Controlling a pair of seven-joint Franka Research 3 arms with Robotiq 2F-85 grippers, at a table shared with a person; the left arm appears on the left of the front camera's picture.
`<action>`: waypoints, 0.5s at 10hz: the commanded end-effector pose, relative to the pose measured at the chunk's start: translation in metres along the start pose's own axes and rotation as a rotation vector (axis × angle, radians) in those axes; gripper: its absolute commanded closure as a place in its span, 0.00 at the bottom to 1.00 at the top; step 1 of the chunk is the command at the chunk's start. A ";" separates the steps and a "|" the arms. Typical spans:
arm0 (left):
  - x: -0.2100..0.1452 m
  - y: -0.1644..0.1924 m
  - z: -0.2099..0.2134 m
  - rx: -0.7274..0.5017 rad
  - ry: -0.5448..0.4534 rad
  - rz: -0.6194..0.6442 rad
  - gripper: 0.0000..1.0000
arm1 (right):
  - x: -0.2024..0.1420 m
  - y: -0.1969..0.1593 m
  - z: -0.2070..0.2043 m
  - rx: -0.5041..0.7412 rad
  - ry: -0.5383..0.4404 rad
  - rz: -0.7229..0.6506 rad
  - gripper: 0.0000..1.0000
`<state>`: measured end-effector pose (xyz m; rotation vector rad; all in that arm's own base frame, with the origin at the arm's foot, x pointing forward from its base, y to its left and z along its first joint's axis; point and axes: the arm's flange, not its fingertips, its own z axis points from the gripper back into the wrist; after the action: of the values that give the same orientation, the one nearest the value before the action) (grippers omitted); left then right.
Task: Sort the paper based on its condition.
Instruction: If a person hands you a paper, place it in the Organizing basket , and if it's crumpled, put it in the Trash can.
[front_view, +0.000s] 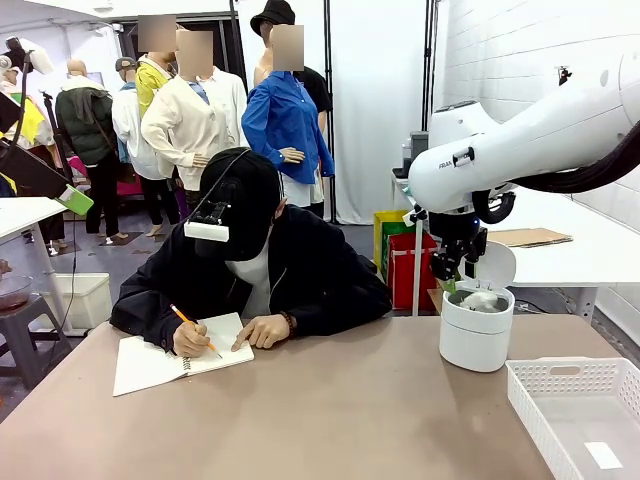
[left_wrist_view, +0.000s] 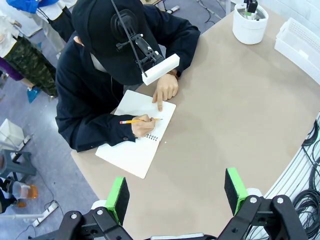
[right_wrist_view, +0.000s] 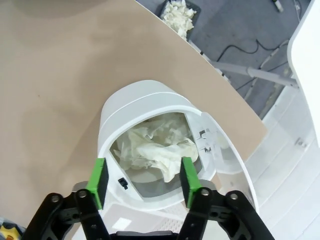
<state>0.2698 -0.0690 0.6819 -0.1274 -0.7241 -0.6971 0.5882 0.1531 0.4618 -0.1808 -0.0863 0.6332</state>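
The paper (right_wrist_view: 157, 150), a crumpled white wad, lies inside the small white bin (right_wrist_view: 112, 117), just beyond the tips of the right gripper (right_wrist_view: 143, 176). Its green-padded fingers (right_wrist_view: 98, 177) stand apart on either side of the wad, and one fold of paper reaches toward the pad on the other side; whether it touches that pad cannot be made out. Nothing appears clamped between them. The bin's lid (right_wrist_view: 225, 155) stands flipped up beside that same finger.

Out from there, the white slotted tray (front_view: 580, 400) sits just beside the bin on the table (front_view: 350, 410). The left gripper (left_wrist_view: 177, 195) hangs high with its fingers wide and bare; well beyond its tips a person writes in a notebook (left_wrist_view: 137, 135) with a pencil (left_wrist_view: 137, 120).

The likeliest trouble is that fold of paper catching on the pad and being dragged back out as the arm lifts. A finger could also knock the lid or the rim and tip the light bin.

The only lettering is on the right arm in the front view, too small and cut off to read with confidence.
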 end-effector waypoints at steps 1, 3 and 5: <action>0.000 0.000 0.000 0.003 0.003 0.000 0.00 | -0.006 0.007 0.003 0.001 0.003 0.016 0.00; 0.000 0.000 0.000 0.003 0.003 0.000 0.00 | -0.005 0.020 0.008 0.014 0.001 0.066 0.00; 0.000 0.000 0.000 0.003 0.003 0.000 0.00 | -0.004 0.038 0.017 0.037 -0.014 0.097 0.00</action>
<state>0.2698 -0.0690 0.6819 -0.1274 -0.7241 -0.6972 0.5716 0.1829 0.4698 -0.1736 -0.0877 0.6979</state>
